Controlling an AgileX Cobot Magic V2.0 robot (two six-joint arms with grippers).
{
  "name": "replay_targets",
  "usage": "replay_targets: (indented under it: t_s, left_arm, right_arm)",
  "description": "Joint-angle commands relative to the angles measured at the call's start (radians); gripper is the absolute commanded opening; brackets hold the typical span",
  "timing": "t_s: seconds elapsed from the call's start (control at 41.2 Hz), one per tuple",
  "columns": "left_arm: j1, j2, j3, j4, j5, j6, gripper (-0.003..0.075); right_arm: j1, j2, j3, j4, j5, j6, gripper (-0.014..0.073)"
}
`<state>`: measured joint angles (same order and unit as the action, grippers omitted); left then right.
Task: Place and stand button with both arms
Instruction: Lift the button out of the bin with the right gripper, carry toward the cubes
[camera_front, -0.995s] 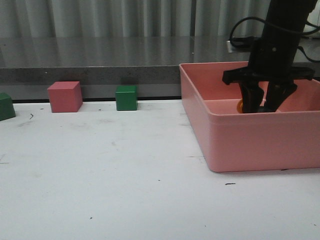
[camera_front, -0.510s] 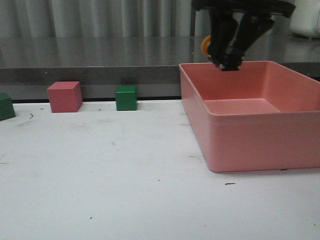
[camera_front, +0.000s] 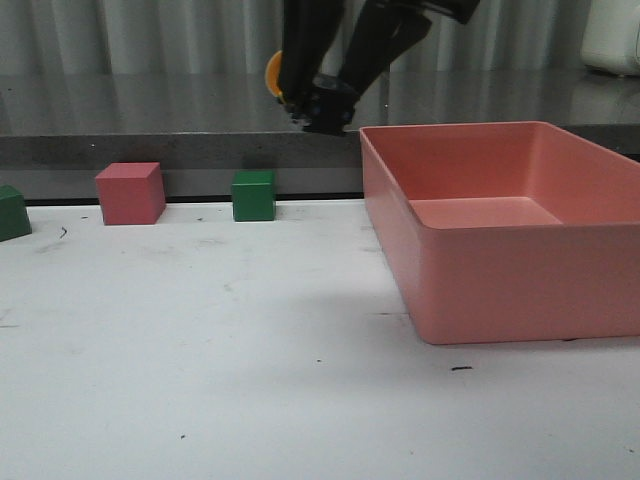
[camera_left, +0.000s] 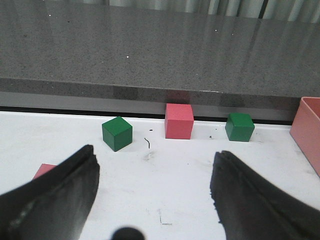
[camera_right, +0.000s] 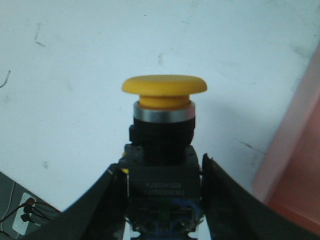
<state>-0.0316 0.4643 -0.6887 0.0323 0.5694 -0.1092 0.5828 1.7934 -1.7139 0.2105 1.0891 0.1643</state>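
My right gripper (camera_front: 318, 105) is shut on the button (camera_front: 275, 75) and holds it high in the air, left of the pink bin (camera_front: 500, 285). In the right wrist view the button (camera_right: 164, 125) shows its yellow mushroom cap, pale collar and black base clamped between my fingers, with my gripper (camera_right: 162, 187) over the white table. My left gripper (camera_left: 155, 175) is open and empty above the white table; it does not show in the front view.
A pink cube (camera_front: 130, 192) and a green cube (camera_front: 253, 195) stand at the table's back edge, another green cube (camera_front: 12, 212) at the far left. The left wrist view shows the pink cube (camera_left: 179, 120), two green cubes (camera_left: 117, 133) (camera_left: 239, 127) and a dark counter behind.
My right gripper lifted the button out of the pink bin, then carried it left, past the bin's left wall. The cubes have not moved.
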Motion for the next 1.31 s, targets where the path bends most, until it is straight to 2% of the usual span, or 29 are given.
replay_targets:
  t_s: [0.0,0.218,0.583,0.898,1.286]
  left_arm:
    - [-0.008,0.014,-0.027,0.001,-0.083,0.0,0.0471]
    - [-0.008,0.014,-0.027,0.001,-0.083,0.0,0.0471]
    - [-0.008,0.014,-0.027,0.001,-0.083,0.0,0.0471]
    - [-0.008,0.014,-0.027,0.001,-0.083,0.0,0.0471]
    - [-0.008,0.014,-0.027,0.001,-0.083,0.0,0.0471]
  right_arm:
    - [0.047,-0.026,-0.068,-0.054,-0.038,0.106,0.0238]
    - [0.149,0.109,-0.255,-0.186,0.082,0.262,0.0238]
    - [0.19,0.385,-0.542,-0.204,0.193,0.417,0.0238]
    - [0.188,0.528,-0.605,-0.227,0.199,0.517,0.0238]
    - [0.187,0.561,-0.605,-0.228,0.081,0.531,0.0238]
